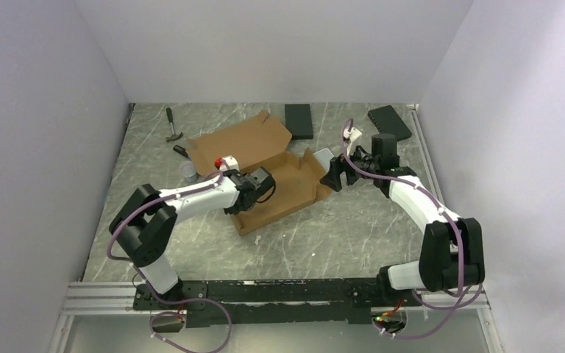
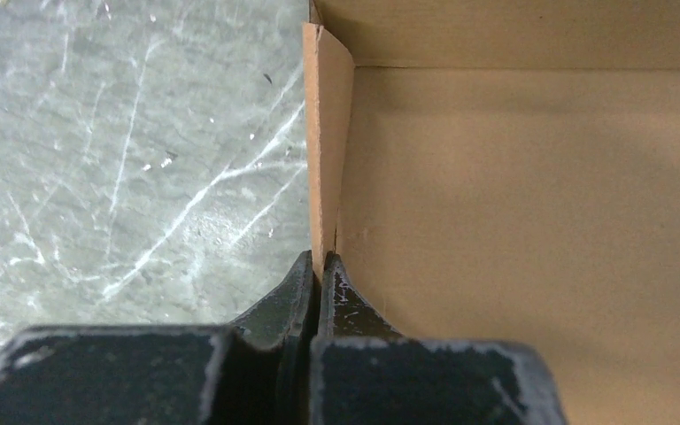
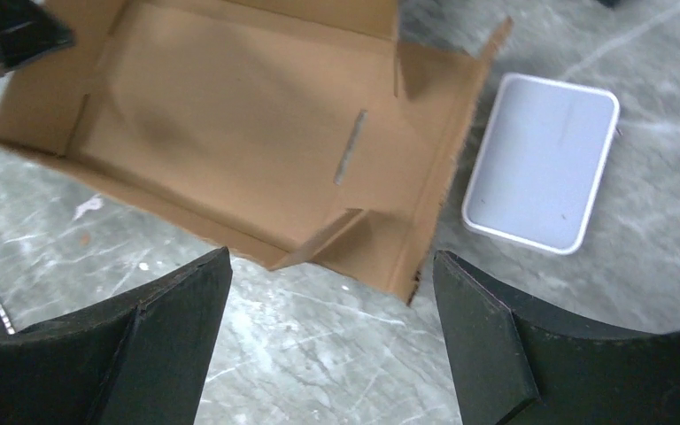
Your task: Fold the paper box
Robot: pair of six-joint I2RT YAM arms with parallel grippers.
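Observation:
The paper box (image 1: 294, 180) lies mid-table as a shallow brown cardboard tray with its lid flap (image 1: 239, 140) spread flat behind it. My left gripper (image 1: 254, 193) is shut on the tray's upright side wall (image 2: 328, 133) at the left end. In the left wrist view the two fingers pinch that thin wall, with the left gripper (image 2: 320, 262) at its near end and the box floor (image 2: 513, 204) to the right. My right gripper (image 1: 338, 176) hangs open over the box's right end. In the right wrist view the right gripper (image 3: 329, 258) spans bare table just below the box (image 3: 230, 115) corner.
A translucent white case (image 3: 540, 164) lies right beside the box's right end (image 1: 322, 157). Two black slabs (image 1: 299, 120) (image 1: 390, 121) rest at the back. A hammer (image 1: 173, 126) and a small clear cup (image 1: 187, 170) sit at the back left. White walls enclose the grey marbled table.

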